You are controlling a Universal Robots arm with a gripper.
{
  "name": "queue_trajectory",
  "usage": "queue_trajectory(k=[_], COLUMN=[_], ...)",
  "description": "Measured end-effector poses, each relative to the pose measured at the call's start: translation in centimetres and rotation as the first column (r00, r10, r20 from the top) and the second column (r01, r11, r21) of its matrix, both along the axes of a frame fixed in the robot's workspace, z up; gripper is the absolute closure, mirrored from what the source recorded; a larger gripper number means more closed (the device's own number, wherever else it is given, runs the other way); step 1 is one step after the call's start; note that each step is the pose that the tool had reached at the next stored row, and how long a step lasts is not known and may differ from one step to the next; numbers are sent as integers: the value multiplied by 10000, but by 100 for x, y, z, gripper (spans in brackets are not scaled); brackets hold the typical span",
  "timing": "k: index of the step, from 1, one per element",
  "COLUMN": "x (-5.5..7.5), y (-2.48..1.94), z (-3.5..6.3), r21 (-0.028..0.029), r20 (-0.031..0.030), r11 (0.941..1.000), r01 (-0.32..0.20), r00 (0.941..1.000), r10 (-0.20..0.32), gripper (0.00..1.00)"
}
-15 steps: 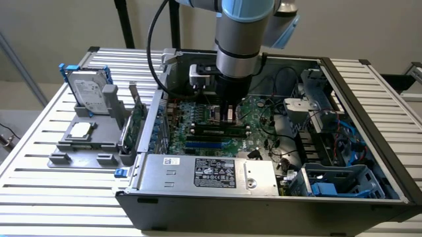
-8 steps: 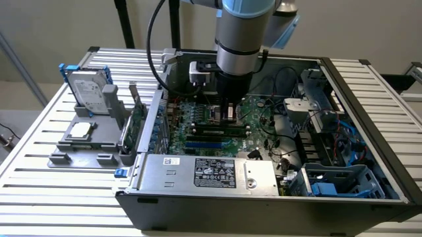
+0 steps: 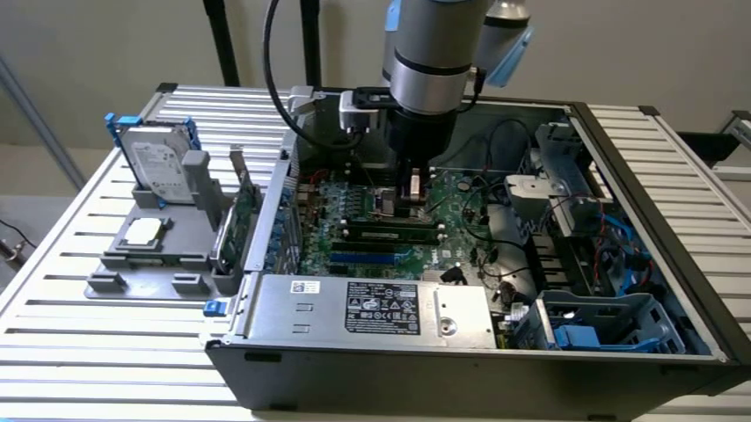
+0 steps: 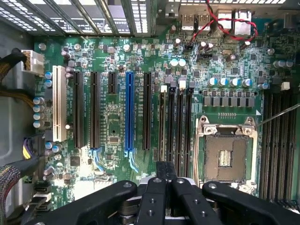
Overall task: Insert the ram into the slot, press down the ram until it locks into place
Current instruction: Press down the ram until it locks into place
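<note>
The ram (image 3: 388, 231) is a thin green stick standing on edge in a black slot (image 3: 437, 230) on the motherboard, among several parallel black slots. In the wrist view the ram (image 4: 162, 124) shows edge-on in the outermost slot of that bank, with a pale end clip (image 4: 164, 88) at its far end. My gripper (image 3: 411, 200) hangs straight down just above the ram, toward the exterior view's right end of it. Its black fingers (image 4: 157, 187) are shut together with nothing between them, and whether they touch the ram I cannot tell.
A long blue slot (image 4: 129, 112) and the square silver CPU socket (image 4: 227, 157) flank the memory bank. Red and black cables (image 4: 220, 21) run near the case's rear ports. A silver power supply (image 3: 375, 303), a blue drive cage (image 3: 599, 321) and the case walls surround the board. A hard drive (image 3: 158, 167) stands outside.
</note>
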State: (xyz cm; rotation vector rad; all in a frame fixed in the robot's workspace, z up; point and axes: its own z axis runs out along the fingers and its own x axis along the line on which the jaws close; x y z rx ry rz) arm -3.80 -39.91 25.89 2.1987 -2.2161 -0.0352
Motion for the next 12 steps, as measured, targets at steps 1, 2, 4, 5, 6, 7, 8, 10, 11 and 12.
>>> queue_trajectory(k=[1, 2, 4, 5, 6, 7, 8, 10, 11, 12], x=[0, 0, 0, 0, 0, 0, 0, 0, 0, 0], y=[0, 0, 0, 0, 0, 0, 0, 0, 0, 0], z=[0, 0, 1, 1, 1, 1, 1, 1, 1, 1], r21=[0, 0, -2, -1, -2, -2, -2, -1, -1, -2], r20=[0, 0, -1, -1, -1, -1, -1, -1, -1, -1], r11=[10000, 10000, 10000, 10000, 10000, 10000, 10000, 10000, 10000, 10000], r01=[0, 0, 0, 0, 0, 0, 0, 0, 0, 0], r00=[10000, 10000, 10000, 10000, 10000, 10000, 10000, 10000, 10000, 10000], r10=[0, 0, 0, 0, 0, 0, 0, 0, 0, 0], gripper=[89, 89, 89, 89, 89, 89, 89, 89, 89, 89])
